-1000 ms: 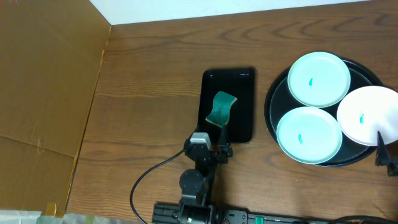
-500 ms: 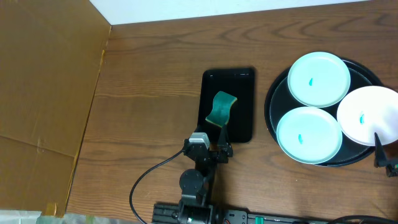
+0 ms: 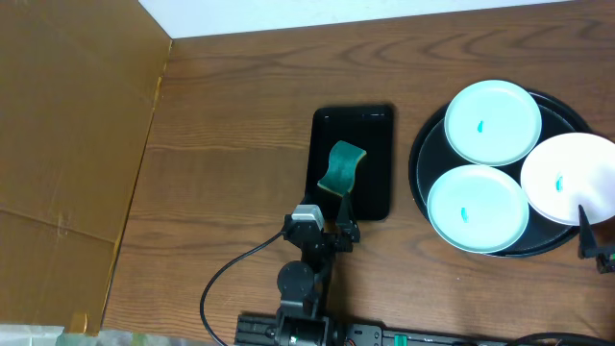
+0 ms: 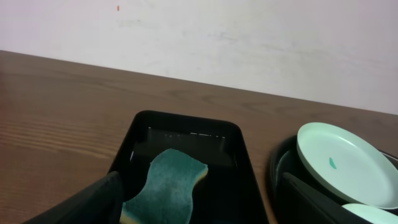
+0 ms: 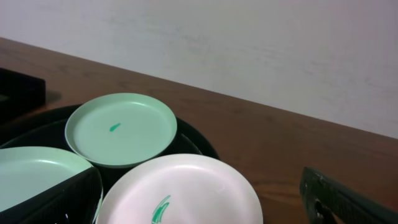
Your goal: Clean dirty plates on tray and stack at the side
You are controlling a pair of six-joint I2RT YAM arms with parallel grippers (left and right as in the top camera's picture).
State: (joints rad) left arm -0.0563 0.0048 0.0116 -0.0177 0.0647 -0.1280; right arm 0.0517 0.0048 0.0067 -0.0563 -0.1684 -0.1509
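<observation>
Left tool (image 4: 202, 199) and right tool (image 5: 199, 193): both spread, empty. White plate (image 3: 567, 178) overrides your tray (image 3: 416, 168) at 3 o'clock; a nudge may tip it.

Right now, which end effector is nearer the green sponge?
Left. The left end effector sits right at the near end of the sponge; the right end effector is far off, by the white plate.

White plate (image 3: 569, 179): right edge cut off in overhead view. Tray (image 3: 417, 178): right side hidden under white plate. Sponge (image 4: 168, 190): lower end cropped, left wrist view.
</observation>
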